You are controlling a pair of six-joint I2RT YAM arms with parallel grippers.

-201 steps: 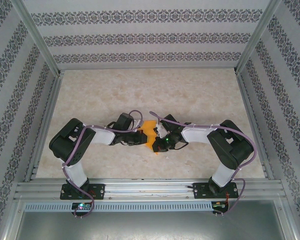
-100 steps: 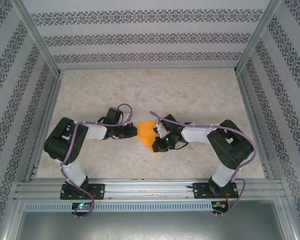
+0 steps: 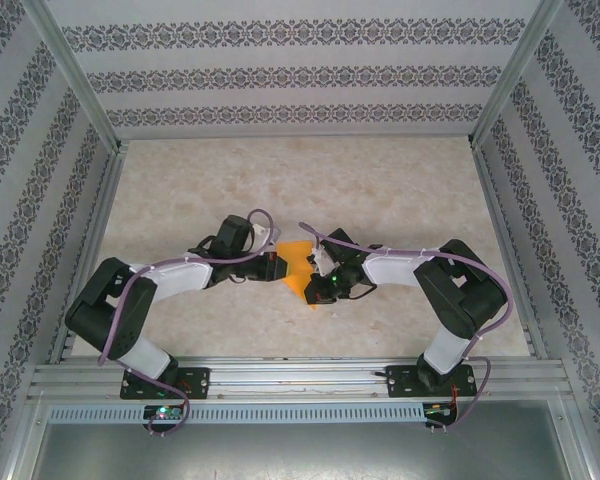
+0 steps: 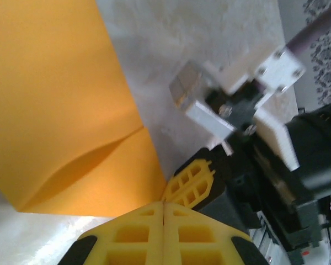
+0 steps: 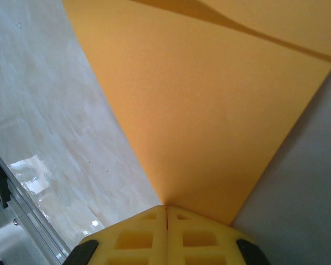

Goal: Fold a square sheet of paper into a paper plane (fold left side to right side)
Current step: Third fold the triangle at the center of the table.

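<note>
The orange sheet of paper [image 3: 296, 262] lies flat on the table between the two arms, folded into a pointed wedge. One flap bulges up along a crease in the left wrist view, on the paper [image 4: 60, 99]. My left gripper [image 3: 273, 266] is shut. Its tips [image 4: 163, 204] hover over the paper's left edge, a short way from the right gripper. My right gripper [image 3: 318, 290] is shut too. Its tips [image 5: 166, 207] rest on the narrow end of the paper [image 5: 209, 110], which runs under them.
The pale marbled table [image 3: 380, 190] is walled by patterned panels on three sides. An aluminium rail [image 3: 300, 378] with both arm bases runs along the near edge. Free tabletop lies behind and to both sides of the paper.
My left gripper pulled back left off the paper, then came back right to its left edge, now raised higher. The right gripper and the paper stayed put.
</note>
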